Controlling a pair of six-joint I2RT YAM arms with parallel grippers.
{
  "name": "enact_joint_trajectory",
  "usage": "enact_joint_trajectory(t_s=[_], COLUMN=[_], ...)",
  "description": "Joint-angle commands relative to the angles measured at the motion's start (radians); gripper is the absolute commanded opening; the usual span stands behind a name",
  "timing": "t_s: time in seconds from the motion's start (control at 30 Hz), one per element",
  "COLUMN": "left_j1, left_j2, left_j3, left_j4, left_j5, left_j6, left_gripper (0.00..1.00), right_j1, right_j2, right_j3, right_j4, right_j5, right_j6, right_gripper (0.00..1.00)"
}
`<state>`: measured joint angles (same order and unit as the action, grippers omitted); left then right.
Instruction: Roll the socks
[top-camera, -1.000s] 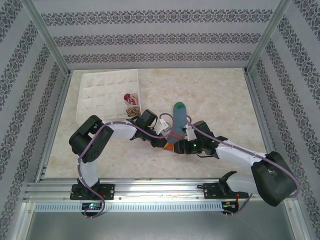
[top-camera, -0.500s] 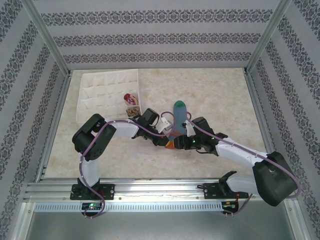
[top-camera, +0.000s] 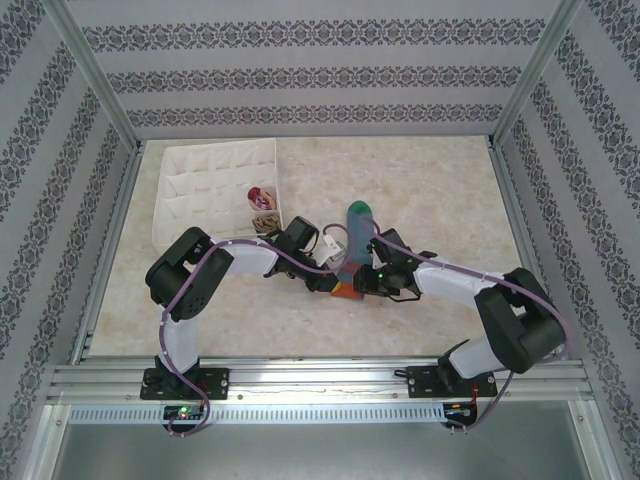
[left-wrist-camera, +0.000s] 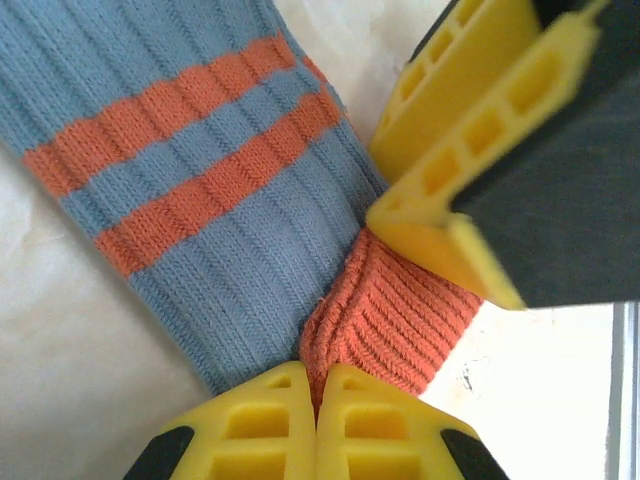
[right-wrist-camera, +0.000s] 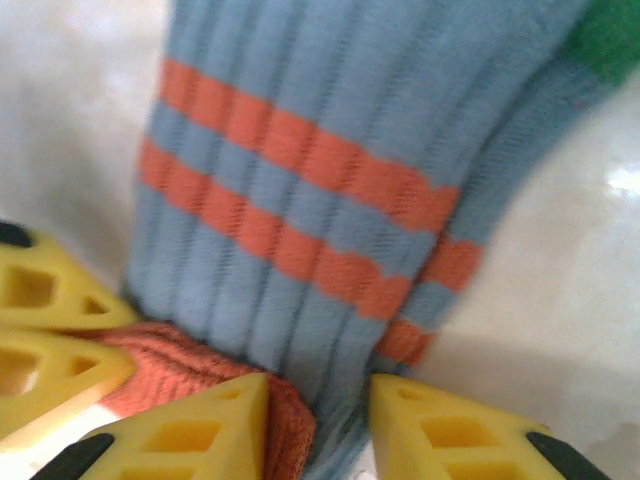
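The jaws of the left gripper (left-wrist-camera: 318, 385) are pressing together on the orange cuff (left-wrist-camera: 385, 310) of the blue sock (left-wrist-camera: 200, 170), pinching a fold of the ribbed knit between the yellow pads. The jaws of the right gripper (right-wrist-camera: 318, 400) are standing a narrow way apart at the same end of the sock, with the edge of the blue fabric and a corner of the cuff running into the gap; I cannot tell whether they are squeezing it or only straddling it. The two grippers are meeting tip to tip over the cuff, the left coming in from the left and the right from the right. The sock is lying flat on the table (top-camera: 450, 190) near its middle, its two orange stripes just above the cuff and its green toe (top-camera: 358, 212) pointing toward the far wall. Off to the left, near the far corner, a white box (top-camera: 200, 185) is sitting on the table, and a reddish bundle (top-camera: 260, 195) and a tan bundle (top-camera: 266, 221) are resting in compartments along its right side.
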<state>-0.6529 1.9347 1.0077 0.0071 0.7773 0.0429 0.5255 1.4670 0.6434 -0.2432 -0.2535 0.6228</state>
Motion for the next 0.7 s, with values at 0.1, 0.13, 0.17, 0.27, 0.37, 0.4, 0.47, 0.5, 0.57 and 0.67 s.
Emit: enact_joint_trajectory(t_s=[0.1,0.13,0.17,0.27,0.37,0.4,0.47,0.5,0.57,0.67], left_j1=[-0.008,-0.008,-0.008,-0.008,-0.008,-0.009,-0.015,-0.025,-0.049,-0.096], left_j2=[-0.041,-0.056,-0.068,-0.119,-0.182,-0.203,-0.235,-0.247,-0.261,-0.269], left_j3=[-0.059,-0.062,-0.065,-0.112,-0.217,-0.265,-0.352,-0.393,-0.448,-0.485], left_j4=[0.011,0.021,0.037,0.148,0.332,0.420,0.593,0.674,0.762,0.793], left_j5=[-0.053,-0.059,-0.066,-0.088,-0.064,-0.063,-0.093,-0.121,-0.175,-0.259], left_j6=[0.196,0.216,0.233,0.286,0.411,0.446,0.488,0.514,0.590,0.699], left_gripper=[0.19,0.21,0.23,0.26,0.28,0.30,0.32,0.32,0.33,0.33], right_j1=[0.011,0.014,0.016,0.020,0.028,0.029,0.031,0.031,0.031,0.031], right_j2=[0.061,0.062,0.061,0.068,0.075,0.076,0.077,0.076,0.073,0.076], right_j3=[0.043,0.041,0.041,0.039,0.039,0.038,0.032,0.029,0.023,0.024], right_j4=[-0.206,-0.213,-0.216,-0.221,-0.225,-0.228,-0.228,-0.225,-0.217,-0.217], right_j5=[0.142,0.150,0.154,0.154,0.156,0.157,0.157,0.154,0.149,0.147], right_j6=[0.023,0.022,0.022,0.020,0.016,0.014,0.011,0.010,0.008,0.005], right_gripper=[0.34,0.33,0.33,0.33,0.33,0.33,0.33,0.33,0.31,0.30])
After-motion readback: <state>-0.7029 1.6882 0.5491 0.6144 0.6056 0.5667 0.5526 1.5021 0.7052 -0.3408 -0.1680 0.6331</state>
